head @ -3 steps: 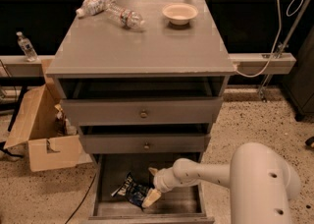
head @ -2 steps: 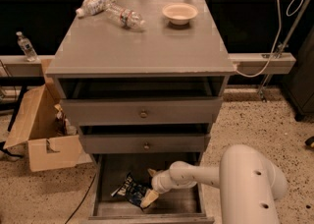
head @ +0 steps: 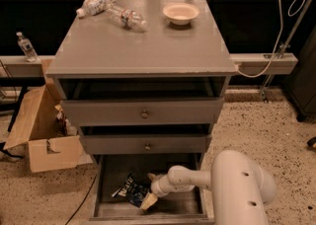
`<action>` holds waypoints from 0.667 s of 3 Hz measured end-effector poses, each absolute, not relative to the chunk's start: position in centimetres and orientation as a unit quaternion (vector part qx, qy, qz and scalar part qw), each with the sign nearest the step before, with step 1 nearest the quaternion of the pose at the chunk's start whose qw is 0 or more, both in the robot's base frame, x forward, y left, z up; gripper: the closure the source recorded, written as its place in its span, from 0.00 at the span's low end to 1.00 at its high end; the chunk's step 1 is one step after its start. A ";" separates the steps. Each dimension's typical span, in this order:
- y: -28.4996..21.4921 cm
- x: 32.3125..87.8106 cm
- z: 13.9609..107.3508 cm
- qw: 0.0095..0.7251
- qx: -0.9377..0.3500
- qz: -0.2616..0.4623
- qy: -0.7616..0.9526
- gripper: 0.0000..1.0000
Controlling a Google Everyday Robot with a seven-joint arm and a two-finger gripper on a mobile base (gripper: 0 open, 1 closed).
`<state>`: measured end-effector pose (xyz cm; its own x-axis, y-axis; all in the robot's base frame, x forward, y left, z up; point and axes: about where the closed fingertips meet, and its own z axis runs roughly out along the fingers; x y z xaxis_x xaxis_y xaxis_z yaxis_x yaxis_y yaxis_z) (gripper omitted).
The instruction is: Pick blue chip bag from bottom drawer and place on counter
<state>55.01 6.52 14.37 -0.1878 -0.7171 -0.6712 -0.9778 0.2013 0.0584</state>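
The blue chip bag (head: 130, 188) lies crumpled on the floor of the open bottom drawer (head: 173, 208), left of centre. My white arm reaches into the drawer from the right. My gripper (head: 148, 197) is low in the drawer, right beside the bag's right edge and touching or nearly touching it. The counter (head: 143, 46) is the grey top of the cabinet, far above the gripper.
Two clear plastic bottles (head: 112, 9) lie at the counter's back left and a white bowl (head: 180, 13) stands at its back right. The two upper drawers (head: 144, 114) stand slightly open above the gripper. An open cardboard box (head: 37, 130) sits on the floor to the left.
The arm has shifted left and down inside the bottom drawer, bringing the gripper closer against the chip bag. The bag has not visibly moved.
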 end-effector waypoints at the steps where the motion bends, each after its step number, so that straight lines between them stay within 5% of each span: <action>1: 7.5 55.0 12.9 0.253 -0.580 0.261 0.729 0.00; 2: 8.3 54.8 12.2 0.248 -0.581 0.267 0.728 0.19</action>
<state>54.79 8.25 12.17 -0.2025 -0.7130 -0.6713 -0.9780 0.1826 0.1011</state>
